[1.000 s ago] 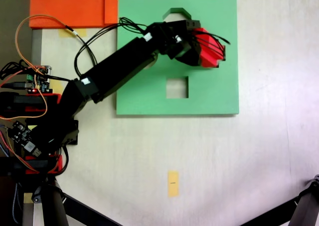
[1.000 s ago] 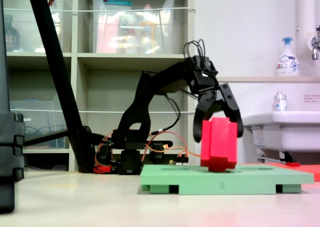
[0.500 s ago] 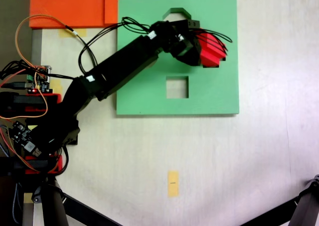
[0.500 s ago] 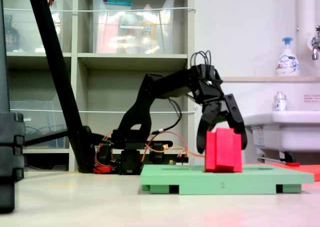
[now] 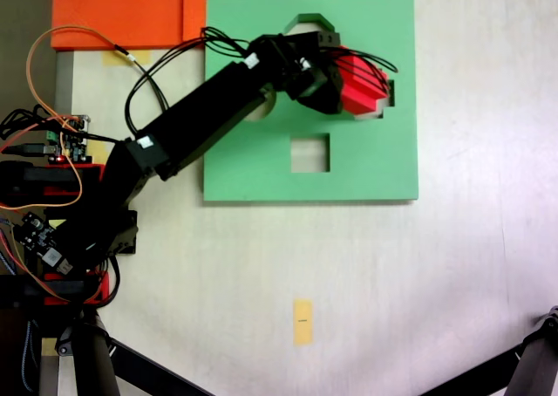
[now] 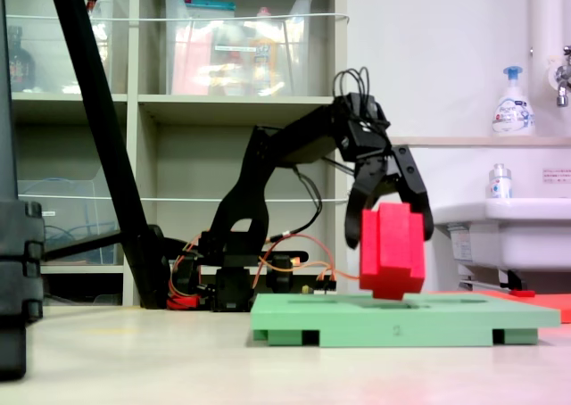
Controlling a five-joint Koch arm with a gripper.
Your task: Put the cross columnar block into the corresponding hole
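The cross columnar block [image 5: 364,85] is bright red foam, and my gripper [image 5: 353,82] is shut on it over the right half of the green foam board [image 5: 261,169]. From the side, the block [image 6: 393,249] hangs tilted in the gripper [image 6: 389,237], with its lowest corner just above the board [image 6: 401,320]. A black finger [image 6: 353,227] shows on each side of it. The corresponding hole [image 5: 389,93] peeps out at the block's right edge, mostly hidden under it. An octagonal cutout [image 5: 305,21] and a square cutout [image 5: 309,153] lie open.
Orange foam sheets [image 5: 131,12] lie beyond the board's left corner. The arm's base and circuit boards [image 5: 61,195] sit at the left edge. A yellow tape mark [image 5: 302,320] is on the table. Tripod legs [image 5: 532,361] cross the near corners. A sink [image 6: 508,231] stands behind.
The block, which stood on the board half a second ago, is now lifted off it and tilted. Gripper and block have shifted slightly left in both views.
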